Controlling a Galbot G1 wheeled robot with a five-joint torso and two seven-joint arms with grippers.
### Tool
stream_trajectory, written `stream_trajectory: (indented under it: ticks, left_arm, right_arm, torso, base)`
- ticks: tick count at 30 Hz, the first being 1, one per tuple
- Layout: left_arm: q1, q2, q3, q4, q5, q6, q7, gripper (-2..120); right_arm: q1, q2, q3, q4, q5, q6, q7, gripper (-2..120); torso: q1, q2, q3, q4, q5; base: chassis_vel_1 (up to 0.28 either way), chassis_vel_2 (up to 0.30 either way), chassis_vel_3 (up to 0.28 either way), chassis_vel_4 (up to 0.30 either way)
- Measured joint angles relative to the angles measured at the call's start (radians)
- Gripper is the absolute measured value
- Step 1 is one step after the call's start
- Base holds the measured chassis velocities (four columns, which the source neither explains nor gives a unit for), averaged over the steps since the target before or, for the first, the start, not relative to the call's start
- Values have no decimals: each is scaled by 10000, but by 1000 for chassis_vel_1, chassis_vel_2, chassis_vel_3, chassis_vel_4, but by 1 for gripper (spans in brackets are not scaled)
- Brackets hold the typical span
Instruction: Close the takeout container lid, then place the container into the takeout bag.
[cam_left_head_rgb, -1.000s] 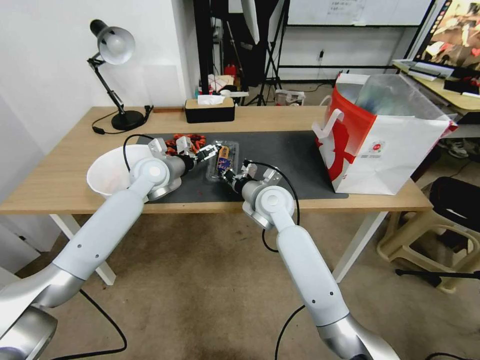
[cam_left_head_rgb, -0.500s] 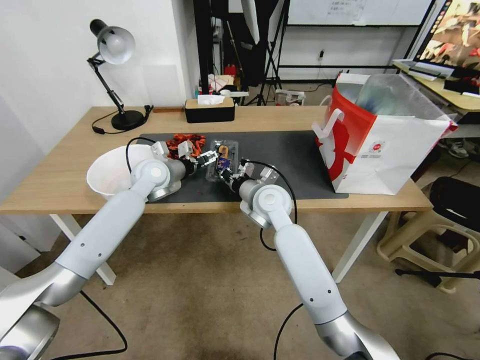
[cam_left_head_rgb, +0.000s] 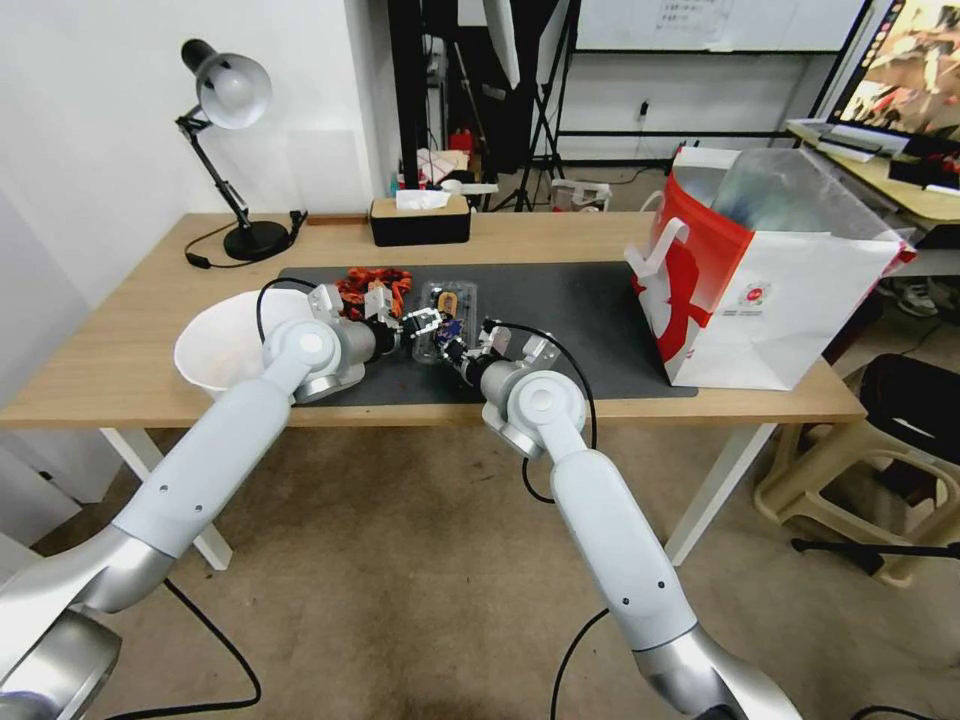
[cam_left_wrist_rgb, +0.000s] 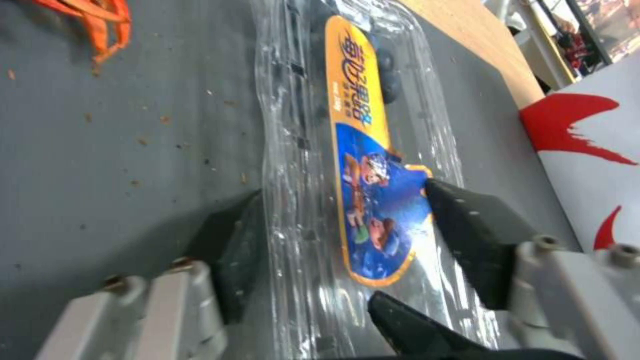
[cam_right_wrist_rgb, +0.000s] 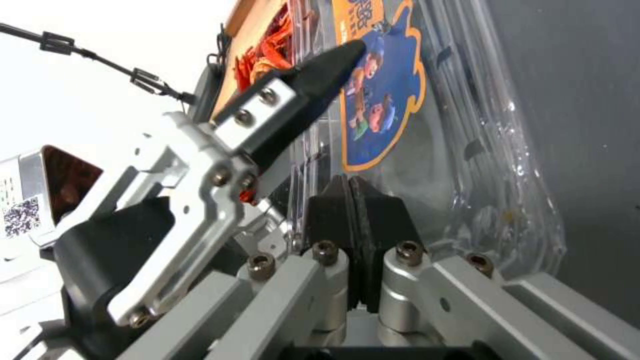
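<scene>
While left gripper (cam_left_wrist_rgb: 333, 245) straddles takeout container (cam_left_wrist_rgb: 347, 150), right gripper (cam_right_wrist_rgb: 350, 200) pinches near edge.

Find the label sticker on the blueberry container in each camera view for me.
Head view: the sticker is a small orange-blue patch mid-mat, just beyond both grippers.
Left wrist view: it runs down the picture's middle, between the left gripper's open fingers.
Right wrist view: upper centre, above the shut right gripper.
Shared landmark: the orange-red bundle beside the container.
</scene>
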Motion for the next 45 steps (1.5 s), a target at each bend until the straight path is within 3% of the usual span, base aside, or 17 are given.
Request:
stream_trajectory:
  ticks: [15,24,34,37,40,41,45]
  left_arm:
    - [18,71,-21,1,-24,-67,-3,2]
    - [54,96,-65,-16,-70,-134,8,2]
    - [239,179,-244,-162,-73,-208,-29,2]
    - [312,214,-291,-226,-71,-226,-41,2]
    - [413,238,-363,-330,-68,-259,-53,2]
    - [413,238,-363,-330,-68,-259,-53,2]
    - [523,270,-433,-455,-65,-244,-67,2]
  right_arm:
    - [-74,-23,1,76,2,0,5,0]
    - [-226,-69,0,356,-21,-12,26,0]
    - [-688,-794,-39,1653,-101,-9,46,0]
    - [-908,-1085,-106,1999,-988,123,-272,0]
    - [-1681,-1927,-292,2622,-3802,855,-1423,0]
    - [-1681,-1927,-292,2622,-3802,855,-1423,0]
    - [-2948,-3151,-218,3384,-7181,2358,-2748,0]
  torso:
    - [0,0,0,1,0]
    - [0,0,1,1,1]
    - [0,0,1,2,2]
    - [0,0,0,7,2]
    - [0,0,0,2,4]
    - [0,0,0,2,4]
    - [0,0,0,-1,3]
  base:
    - [0,0,0,0]
    - [0,0,0,0]
    - [0,0,0,0]
    - [0,0,0,0]
    - [0,0,0,0]
    - [0,0,0,0]
    - [0,0,0,0]
